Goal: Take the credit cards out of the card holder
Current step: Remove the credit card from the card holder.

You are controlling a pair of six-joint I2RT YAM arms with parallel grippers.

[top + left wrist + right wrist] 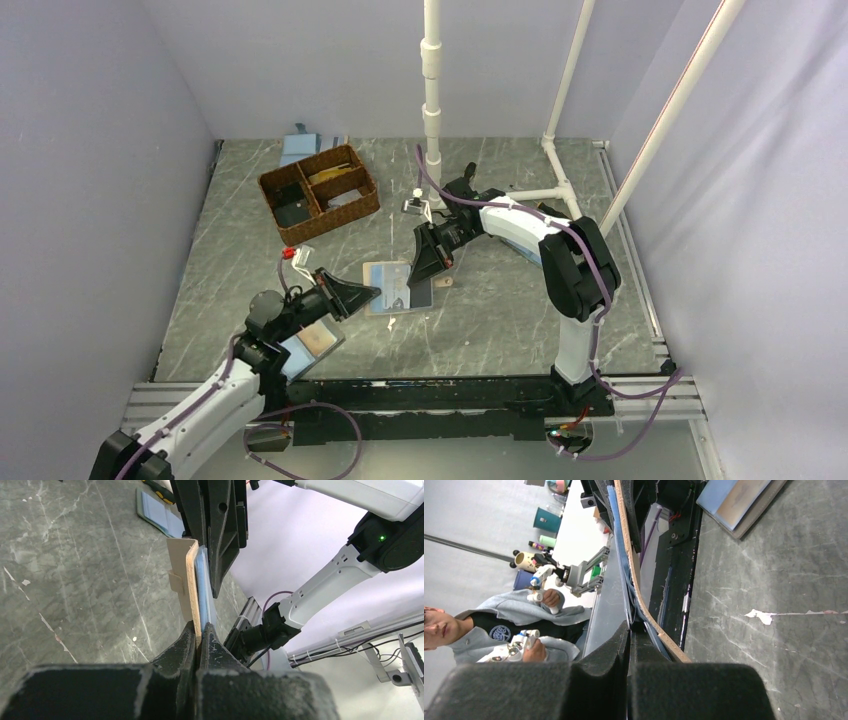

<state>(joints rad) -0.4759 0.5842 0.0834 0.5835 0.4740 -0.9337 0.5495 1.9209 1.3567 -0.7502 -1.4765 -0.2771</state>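
The card holder (388, 285) is light blue with tan edging and is held just above the table's middle between my two grippers. My left gripper (368, 294) is shut on its near-left edge. In the left wrist view, the left gripper (200, 630) pinches the tan panel (192, 575) edge-on. My right gripper (424, 272) comes from the far right, shut on a thin pale credit card (421, 293) that sticks out of the holder. In the right wrist view, the right gripper (628, 626) clamps that thin sheet, and the holder's tan panel (636, 575) bends past its right finger.
A brown wicker basket (320, 193) stands at the back left, with a blue folder (300, 148) behind it. A folder with one brown half (312, 345) lies under my left arm. White posts (432, 100) rise at the back. A small tan tab of the holder sticks out beside the right gripper.
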